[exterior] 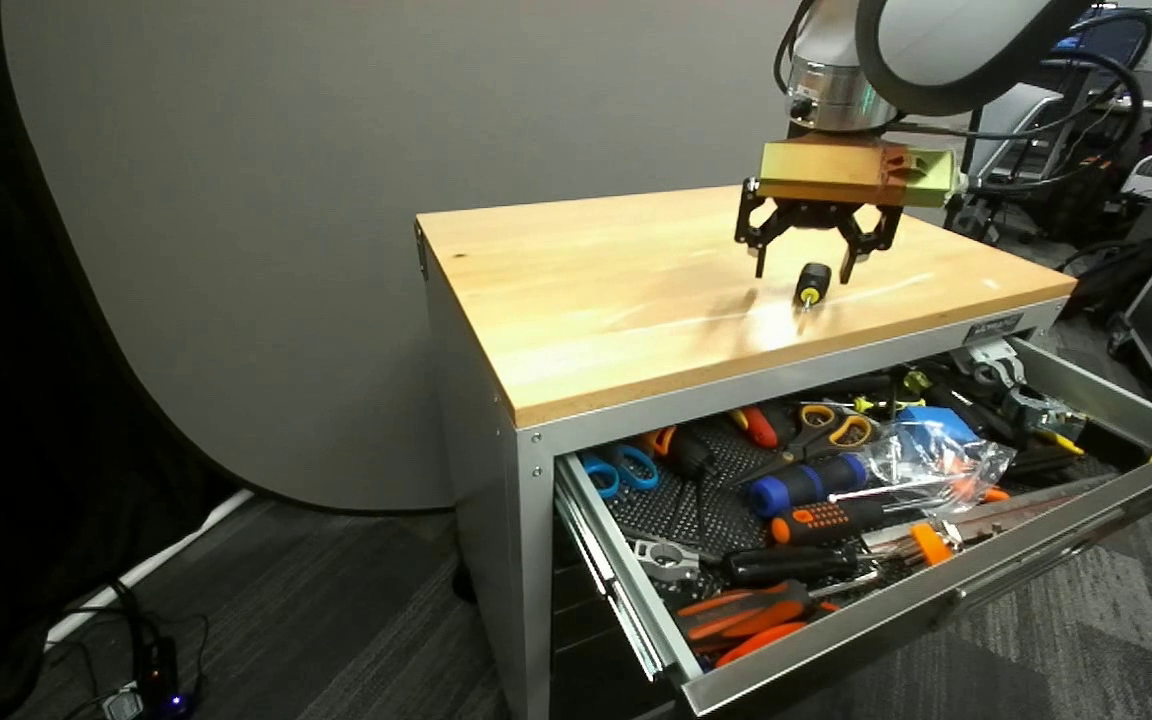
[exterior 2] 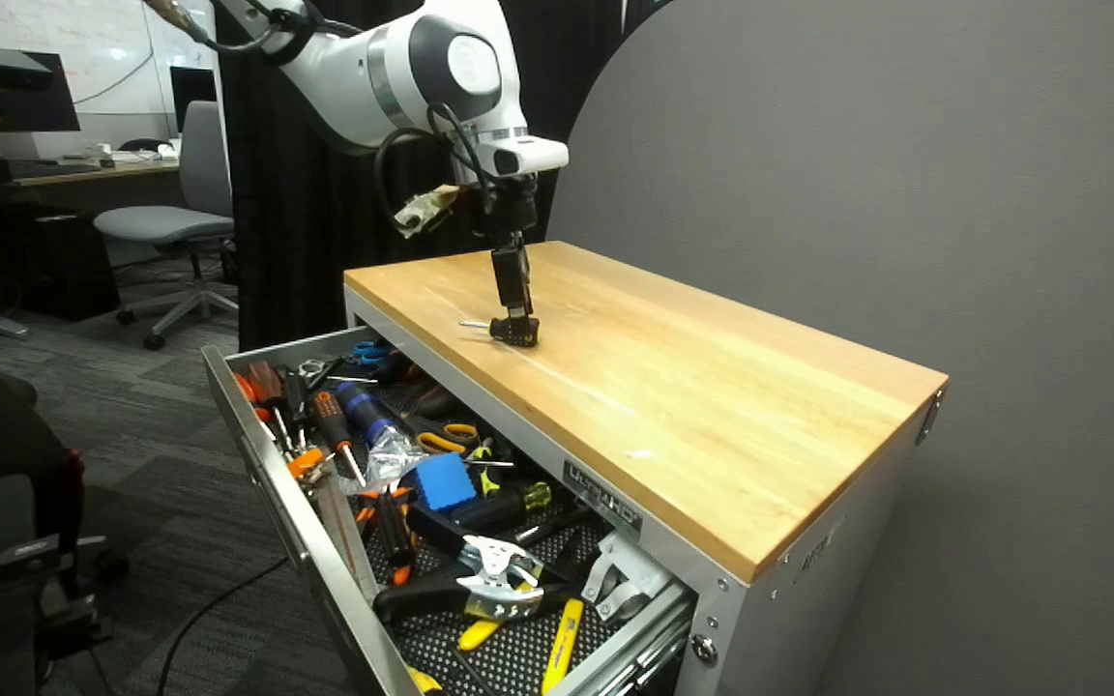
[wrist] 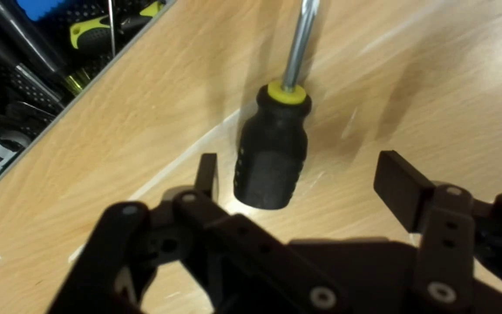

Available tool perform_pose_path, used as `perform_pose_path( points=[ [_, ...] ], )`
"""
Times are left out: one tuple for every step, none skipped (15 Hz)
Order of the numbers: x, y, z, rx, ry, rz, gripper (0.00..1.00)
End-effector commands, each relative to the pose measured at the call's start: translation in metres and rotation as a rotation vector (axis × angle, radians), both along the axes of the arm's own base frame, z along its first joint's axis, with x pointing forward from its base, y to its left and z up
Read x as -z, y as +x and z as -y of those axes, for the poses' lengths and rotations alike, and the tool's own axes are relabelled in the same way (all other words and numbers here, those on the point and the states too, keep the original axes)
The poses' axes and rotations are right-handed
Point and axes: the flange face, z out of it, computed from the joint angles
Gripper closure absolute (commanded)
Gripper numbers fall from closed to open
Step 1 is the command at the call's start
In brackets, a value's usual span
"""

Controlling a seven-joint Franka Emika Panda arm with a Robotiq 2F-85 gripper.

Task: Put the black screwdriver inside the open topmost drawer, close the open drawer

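The black screwdriver lay on the wooden top of the cabinet, outside the pulled-out topmost drawer. In the wrist view its shaft pointed to the upper edge, leaning slightly right, and the butt of its stubby handle faced back toward the gripper; a yellow collar sat where shaft met handle. Its long axis ran aslant to the front edge of the wooden top, the tip angled to the drawer side. The fingers were spread wide, one on either side of the handle and apart from it, the handle appearing nearer the finger at the left of that view. The drawer was crowded with tools. A blue-and-black tool and an orange-and-black tool lay side by side, a clear plastic bag just beside them and a blue block next to it. A silver clamp lay near a yellow tool, and red-orange handles lay by the drawer's front wall, all covering part of the dotted black liner
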Motion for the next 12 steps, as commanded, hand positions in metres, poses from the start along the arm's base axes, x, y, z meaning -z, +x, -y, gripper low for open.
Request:
perform_pose_path(
  points=[
    [-0.002,0.007,0.000,0.012,-0.015,-0.010,0.42],
    [-0.002,0.007,0.001,0.010,-0.011,-0.017,0.51],
    [-0.004,0.006,0.003,0.012,-0.007,-0.019,0.58],
    [-0.006,0.007,0.004,0.012,-0.002,-0.020,0.67],
    [-0.007,0.007,0.007,0.013,0.002,-0.025,0.74],
    [-0.007,0.006,0.010,0.011,0.004,-0.034,0.82],
    [-0.008,0.004,0.013,0.010,0.006,-0.045,0.88],
    [-0.009,0.002,0.016,0.004,0.011,-0.057,0.86],
    [-0.010,-0.001,0.018,-0.014,0.013,-0.077,0.86],
    [-0.011,-0.006,0.021,-0.031,0.017,-0.097,0.86],
    [-0.013,-0.013,0.025,-0.056,0.026,-0.124,0.86],
    [-0.015,-0.022,0.030,-0.072,0.035,-0.150,0.86]
  ],
)
